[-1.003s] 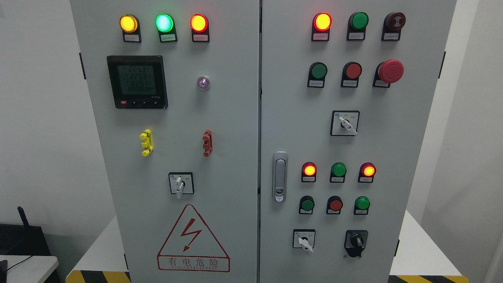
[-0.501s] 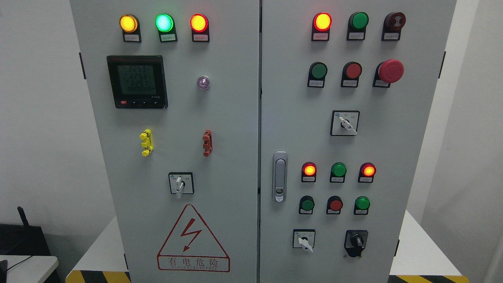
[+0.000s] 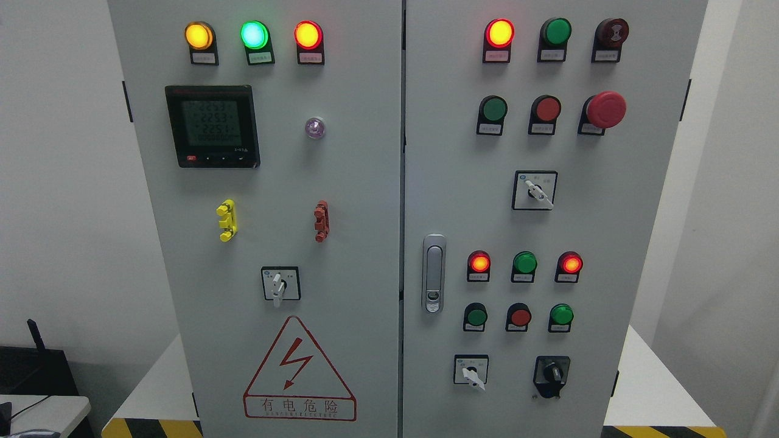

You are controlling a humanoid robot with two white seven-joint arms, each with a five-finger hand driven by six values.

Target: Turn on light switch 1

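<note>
Outside the frame on both sides, neither hand shows, so whether they are released or clenched cannot be told. On the left door point(image 3: 359, 182) a switch point(image 3: 280, 284) sits below the meter point(image 3: 212, 126), its white lever pointing down. Three more switches point(image 3: 534, 190) sit on the right door point(image 3: 450, 182); which is number 1 is unreadable

The cabinet point(image 3: 365, 182) is pale grey. Along its top left glow an amber lamp point(image 3: 199, 35), a green lamp point(image 3: 254, 34) and a red lamp point(image 3: 308, 34). Below them sit a black meter point(image 3: 212, 126), a yellow clip point(image 3: 226, 220) and a red-outlined warning triangle point(image 3: 298, 371). At the cabinet's foot runs yellow-and-black hazard striping point(image 3: 152, 427).
</note>
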